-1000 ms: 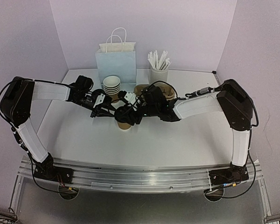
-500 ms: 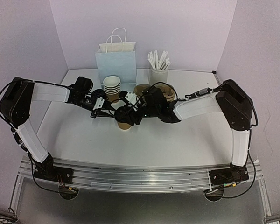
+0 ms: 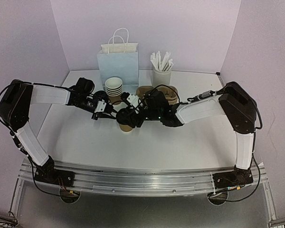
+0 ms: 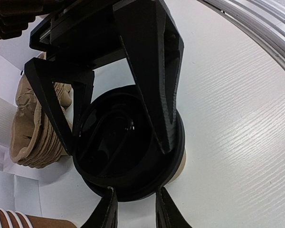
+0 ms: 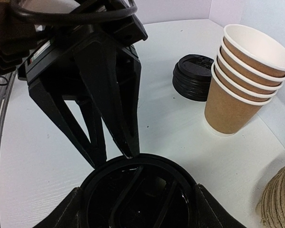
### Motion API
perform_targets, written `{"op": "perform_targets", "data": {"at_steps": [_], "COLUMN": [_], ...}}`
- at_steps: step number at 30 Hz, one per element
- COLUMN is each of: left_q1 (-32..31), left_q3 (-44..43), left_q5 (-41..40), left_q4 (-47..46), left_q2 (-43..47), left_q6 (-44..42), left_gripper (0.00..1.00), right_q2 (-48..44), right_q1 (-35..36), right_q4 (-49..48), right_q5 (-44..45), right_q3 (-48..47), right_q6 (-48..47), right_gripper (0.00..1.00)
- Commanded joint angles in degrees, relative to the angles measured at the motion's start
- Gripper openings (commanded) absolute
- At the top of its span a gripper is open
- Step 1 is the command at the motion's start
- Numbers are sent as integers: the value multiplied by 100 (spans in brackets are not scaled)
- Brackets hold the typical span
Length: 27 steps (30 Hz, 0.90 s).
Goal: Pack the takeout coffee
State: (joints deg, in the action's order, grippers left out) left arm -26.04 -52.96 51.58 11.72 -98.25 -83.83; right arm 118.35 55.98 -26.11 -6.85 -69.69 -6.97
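The takeout coffee is a brown paper cup [image 3: 127, 127] standing mid-table, with a black lid [image 4: 123, 152] sitting on its rim. My right gripper [image 5: 137, 194] reaches in from the right, its two fingers pressed against opposite sides of the lid [image 5: 137, 190]. My left gripper [image 4: 135, 192] comes in from the left, jaws a little apart. Its fingertips [image 5: 130, 151] touch the lid's outer edge and its rim lies between them. A sliver of the cup's pale rim [image 4: 183, 164] shows under the lid. The cup's inside is hidden.
A stack of nested brown cups [image 5: 244, 80] and a pile of black lids [image 5: 192, 76] stand just behind. Pulp cup carriers [image 4: 35, 128] lie beside them. A pale blue paper bag [image 3: 118, 66] and a cup of white straws [image 3: 162, 71] stand at the back wall.
Almost nothing. Both grippers stay at the lidded cup; the left gripper has edged slightly toward the lid.
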Motion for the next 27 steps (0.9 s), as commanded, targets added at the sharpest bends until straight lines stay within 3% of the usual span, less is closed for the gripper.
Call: {"op": "perform_targets", "data": {"at_steps": [1,8,14,27], "left_q1": [-717,-750,-736,-545], "left_q3": [344,406,-199,-475], "left_q5": [-846,-818,-924,-1259], "left_q4": [817,767,676,1137], "left_q2": [-520,-381,-39,1009], "left_q6": [21,-10,962,1381], "left_gripper": [25,26,41,66], "right_q2": [694,706,441,134], "right_q1": [271,285,306,316], "right_q4": [1182,1135,1141,1139], "right_q5": [482,517,649,915], "right_q3": [315,334,165,-149], "right_q6": [167,28,-186,-206], "right_gripper": [60,60,62,63]}}
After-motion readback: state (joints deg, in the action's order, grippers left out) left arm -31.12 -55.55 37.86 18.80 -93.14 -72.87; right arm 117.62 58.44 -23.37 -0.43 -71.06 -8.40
